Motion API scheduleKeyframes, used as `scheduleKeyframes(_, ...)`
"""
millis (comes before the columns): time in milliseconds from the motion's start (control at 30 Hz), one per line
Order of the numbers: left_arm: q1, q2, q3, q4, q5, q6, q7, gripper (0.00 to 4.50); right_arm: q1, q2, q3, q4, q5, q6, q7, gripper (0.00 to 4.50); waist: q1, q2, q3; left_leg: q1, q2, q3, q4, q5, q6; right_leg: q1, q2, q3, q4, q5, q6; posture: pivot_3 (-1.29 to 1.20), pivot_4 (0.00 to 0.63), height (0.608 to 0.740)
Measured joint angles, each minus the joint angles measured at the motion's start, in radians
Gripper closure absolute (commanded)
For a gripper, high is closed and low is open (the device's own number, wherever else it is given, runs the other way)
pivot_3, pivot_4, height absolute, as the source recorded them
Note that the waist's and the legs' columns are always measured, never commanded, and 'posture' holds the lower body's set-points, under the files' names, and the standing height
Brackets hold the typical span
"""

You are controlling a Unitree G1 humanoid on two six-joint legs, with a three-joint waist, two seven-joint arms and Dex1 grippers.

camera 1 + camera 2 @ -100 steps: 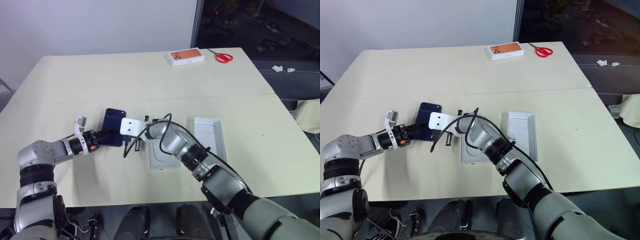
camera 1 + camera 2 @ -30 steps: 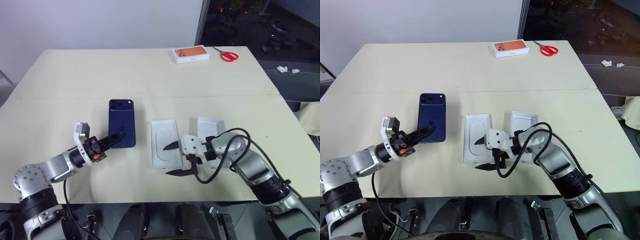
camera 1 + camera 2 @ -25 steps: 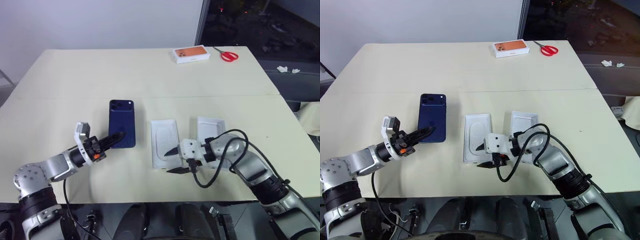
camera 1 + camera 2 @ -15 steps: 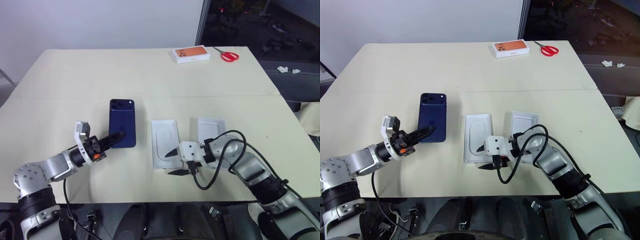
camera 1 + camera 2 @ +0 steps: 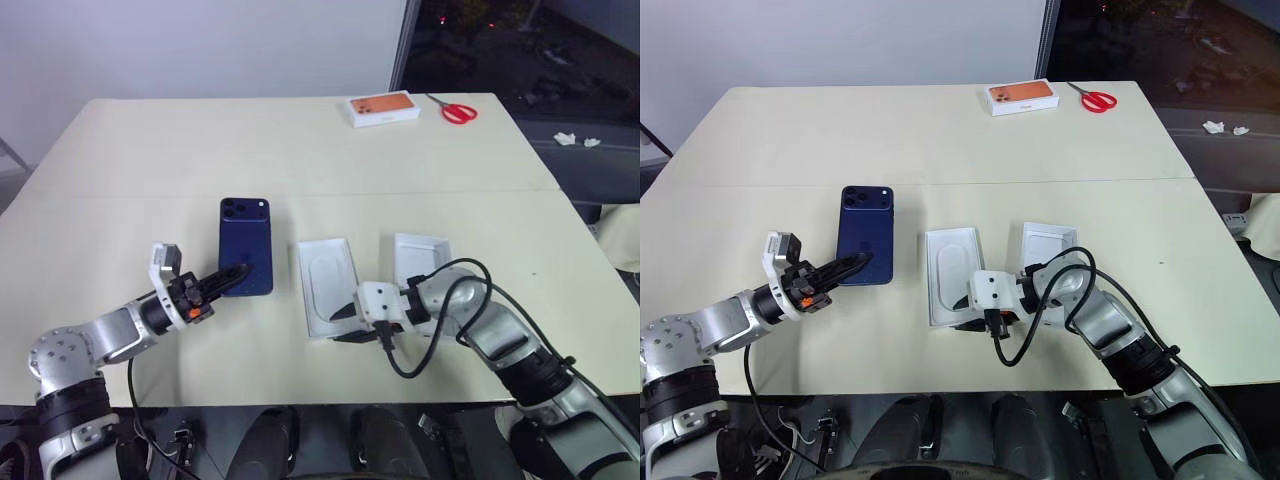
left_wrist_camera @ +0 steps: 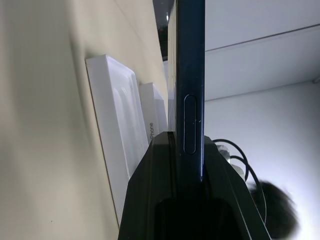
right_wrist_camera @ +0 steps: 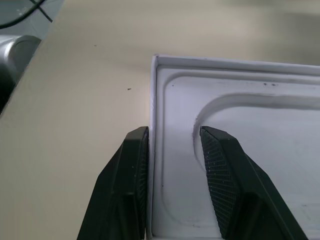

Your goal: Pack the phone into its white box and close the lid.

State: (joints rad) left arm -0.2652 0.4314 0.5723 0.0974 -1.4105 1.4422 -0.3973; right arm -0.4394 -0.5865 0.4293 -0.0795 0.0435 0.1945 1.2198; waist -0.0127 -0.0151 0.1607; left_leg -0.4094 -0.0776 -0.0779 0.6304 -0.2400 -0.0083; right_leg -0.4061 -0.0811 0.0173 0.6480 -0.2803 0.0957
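Left pincer (image 5: 236, 273) pinching phone (image 5: 246, 259) | right pincer (image 7: 172, 150) straddling white box (image 5: 330, 286) wall, not clamped

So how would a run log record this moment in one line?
left gripper: shut on phone | right gripper: straddling white box rim | lid: off

Phone (image 6: 189, 75) near end hidden between left gripper (image 6: 187, 150) fingers. White insert (image 7: 235, 155) cut off by frame edge; possibly seated in a tray, unclear.
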Motion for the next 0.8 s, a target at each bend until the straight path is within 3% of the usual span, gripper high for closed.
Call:
scheduleKeyframes(333, 0.003, 0.008, -0.01, 0.0, -0.027, -0.019, 0.024, 4.5, -0.025, 0.039, 0.029, 0.031, -0.038, -0.016, -0.023, 2.81, 0.0, 0.0, 0.0, 0.0, 0.0, 0.0, 0.0, 0.0, 0.0, 0.0, 0.0, 0.0, 0.0, 0.0, 0.0, 0.0, 0.15, 0.74)
scheduleKeyframes(467, 0.015, 0.008, -0.013, 0.0, -0.04, -0.03, 0.032, 4.5, -0.04, 0.044, 0.03, 0.045, -0.043, -0.027, -0.029, 3.85, -0.002, 0.0, 0.0, 0.001, 0.0, 0.0, 0.0, 0.0, 0.0, 0.001, 0.0, 0.0, 0.0, 0.0, 0.0, 0.0, 0.15, 0.74)
scheduleKeyframes(800, 0.018, 0.027, -0.033, 0.0, -0.065, -0.052, 0.036, 4.5, -0.054, 0.078, 0.031, 0.064, -0.068, -0.025, -0.063, 3.85, -0.003, 0.0, 0.0, 0.001, 0.001, 0.0, 0.0, 0.0, -0.001, 0.0, 0.001, 0.0, 0.001, 0.0, 0.0, 0.0, 0.15, 0.74)
